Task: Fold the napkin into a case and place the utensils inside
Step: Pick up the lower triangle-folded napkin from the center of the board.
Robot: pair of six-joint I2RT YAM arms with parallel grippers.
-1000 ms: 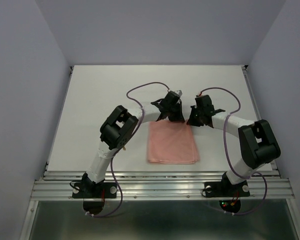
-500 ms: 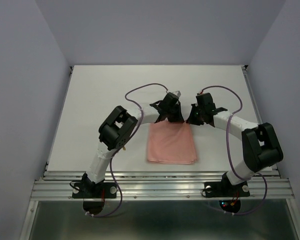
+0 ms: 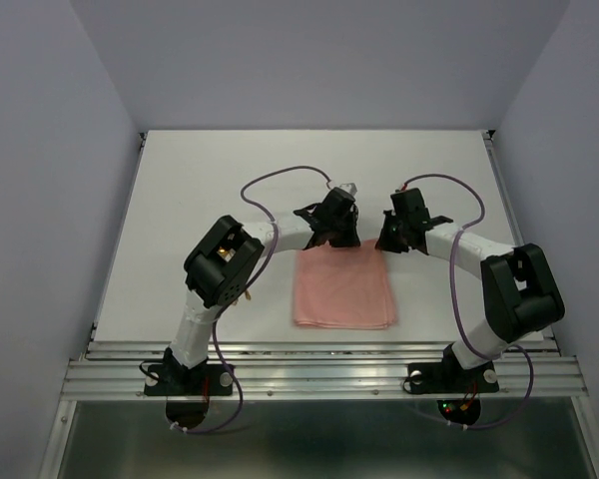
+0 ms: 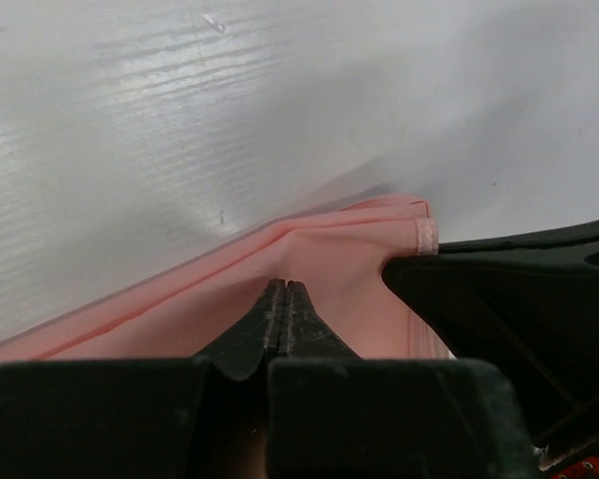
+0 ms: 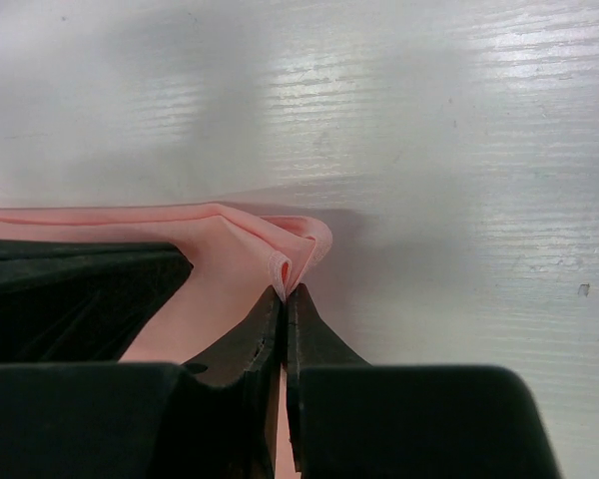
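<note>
The napkin [image 3: 344,289] lies on the table [image 3: 180,200] as a folded rectangle, apparently several layers thick. The left gripper [image 4: 283,291] and right gripper [image 5: 285,292] are both shut, but only the right one pinches its far edge. No narrow case yet; utensils are partly in sight beneath the left arm.

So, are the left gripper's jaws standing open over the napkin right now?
No, the left wrist view shows the left gripper with its jaws pressed together, with no cloth between them, just over the napkin.
</note>
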